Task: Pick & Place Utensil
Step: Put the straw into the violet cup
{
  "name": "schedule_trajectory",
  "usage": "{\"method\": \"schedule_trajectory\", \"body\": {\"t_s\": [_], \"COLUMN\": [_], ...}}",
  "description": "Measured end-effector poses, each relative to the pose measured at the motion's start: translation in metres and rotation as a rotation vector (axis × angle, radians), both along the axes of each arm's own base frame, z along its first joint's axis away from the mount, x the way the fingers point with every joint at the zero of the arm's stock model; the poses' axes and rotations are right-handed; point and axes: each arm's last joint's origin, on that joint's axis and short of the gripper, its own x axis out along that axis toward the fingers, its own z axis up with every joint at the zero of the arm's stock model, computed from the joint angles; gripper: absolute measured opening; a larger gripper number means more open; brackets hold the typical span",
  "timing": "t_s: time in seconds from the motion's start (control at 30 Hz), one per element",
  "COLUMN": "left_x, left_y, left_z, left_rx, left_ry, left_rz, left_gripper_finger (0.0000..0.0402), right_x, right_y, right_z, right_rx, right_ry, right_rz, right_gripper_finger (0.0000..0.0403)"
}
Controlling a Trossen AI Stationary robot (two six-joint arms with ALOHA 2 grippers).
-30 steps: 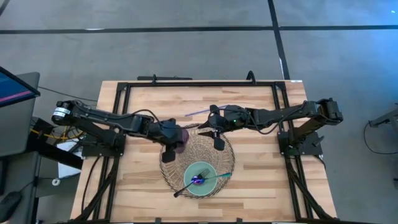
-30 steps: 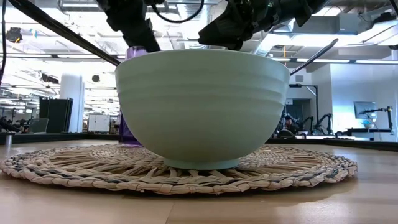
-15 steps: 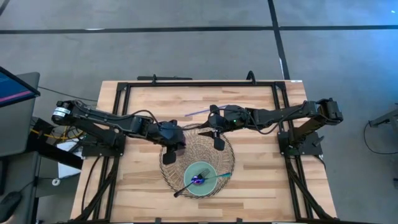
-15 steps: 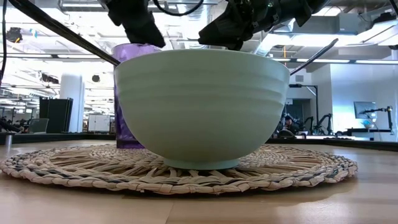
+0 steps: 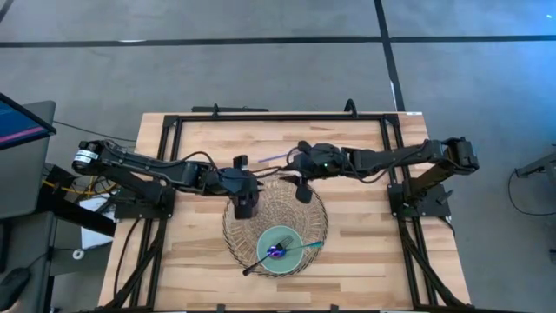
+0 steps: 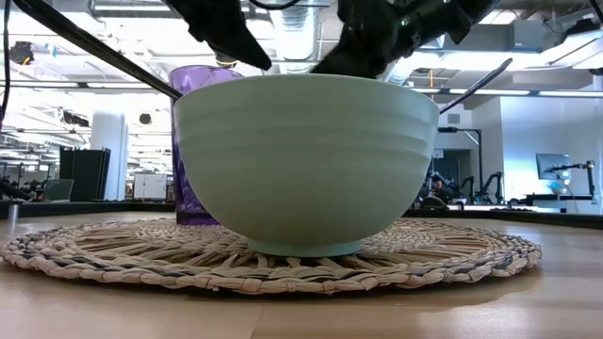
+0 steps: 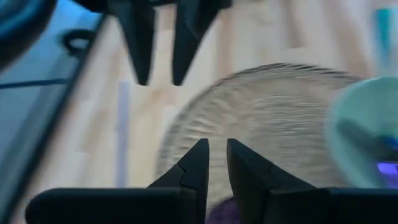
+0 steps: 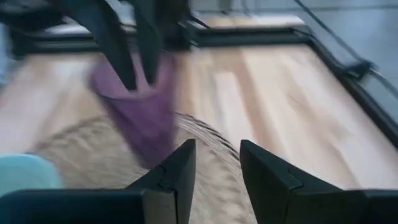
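Observation:
A purple cup [image 6: 200, 141] stands upright on its base on the woven mat [image 6: 94, 254], behind a pale green bowl [image 6: 306, 160]. My left gripper [image 5: 246, 207] hides the cup in the high view. It hovers at the cup's rim [image 8: 140, 118], its fingers a narrow gap apart [image 7: 216, 158]. The bowl [image 5: 295, 236] holds a teal-handled spoon with a purple head and a dark-handled fork [image 5: 252, 268]. A lavender utensil [image 5: 276, 157] lies flat on the table beyond the mat. My right gripper [image 5: 301, 189] is open over the mat's far edge [image 8: 217, 155]. My left gripper comes at the purple cup's rim [image 8: 155, 93] from above, slanting toward the table's right. The blur and the gripper's own body hide the rim, so I cannot tell whether a finger touches it. The cup stands on the mat on its own base.
The mat [image 5: 261, 213] sits mid-table with the bowl on its near half. Black frame rails [image 5: 261, 117] run along the table's edges. Bare wood lies left and right of the mat. The two grippers are close together above the mat's far half.
The left gripper shifted the purple cup a little toward the table's left and near side on the mat. It then turned and moved right above the cup, which stayed put. The right gripper edged toward the far edge.

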Motion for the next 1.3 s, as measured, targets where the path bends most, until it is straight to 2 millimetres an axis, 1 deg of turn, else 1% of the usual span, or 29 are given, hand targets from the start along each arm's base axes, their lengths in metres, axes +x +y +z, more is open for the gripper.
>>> {"method": "schedule_trajectory", "body": {"t_s": [0.13,0.23,0.37,0.47,0.6,0.73,0.87,0.93,1.03,1.1,1.17,1.23,1.3], "left_x": [-0.001,-0.001,-0.001,-0.003,-0.017,-0.04,-0.065,-0.076,-0.086,-0.09,-0.091,-0.089,-0.086], "left_y": [0.004,0.007,0.007,0.008,0.01,0.015,0.02,0.021,0.021,0.021,0.021,0.021,0.021], "left_z": [0.001,0.002,0.004,0.01,0.026,0.045,0.058,0.06,0.06,0.06,0.061,0.06,0.058], "left_rx": [0.139,0.213,0.233,0.221,0.197,0.17,0.146,0.137,0.097,0.058,0.033,0.033,0.034], "left_ry": [0.002,0.006,-0.01,-0.058,-0.136,-0.223,-0.272,-0.257,-0.243,-0.248,-0.259,-0.251,-0.241], "left_rz": [0.106,0.157,0.192,0.2,0.209,0.221,0.207,0.172,0.121,0.112,0.115,0.115,0.112], "left_gripper_finger": [0.0058,0.0058,0.0058,0.0058,0.0058,0.0058,0.0058,0.0058,0.0058,0.0058,0.0058,0.0058,0.0058], "right_x": [-0.005,-0.01,-0.022,-0.032,-0.043,-0.051,-0.048,-0.042,-0.035,-0.031,-0.026,-0.02,-0.015], "right_y": [-0.016,-0.032,-0.057,-0.074,-0.093,-0.109,-0.119,-0.122,-0.125,-0.126,-0.13,-0.133,-0.136], "right_z": [-0.006,-0.011,-0.02,-0.025,-0.031,-0.046,-0.071,-0.082,-0.095,-0.1,-0.1,-0.101,-0.105], "right_rx": [-0.019,-0.012,0.008,0.03,0.075,0.105,0.167,0.154,0.134,0.127,0.093,0.05,0.048], "right_ry": [0.074,0.14,0.258,0.327,0.369,0.413,0.48,0.485,0.486,0.499,0.506,0.511,0.527], "right_rz": [-0.092,-0.142,-0.224,-0.28,-0.31,-0.356,-0.337,-0.318,-0.3,-0.301,-0.332,-0.338,-0.335], "right_gripper_finger": [0.0118,0.0113,0.0104,0.01,0.0099,0.0101,0.0114,0.0122,0.0136,0.0145,0.0155,0.0164,0.0173]}}
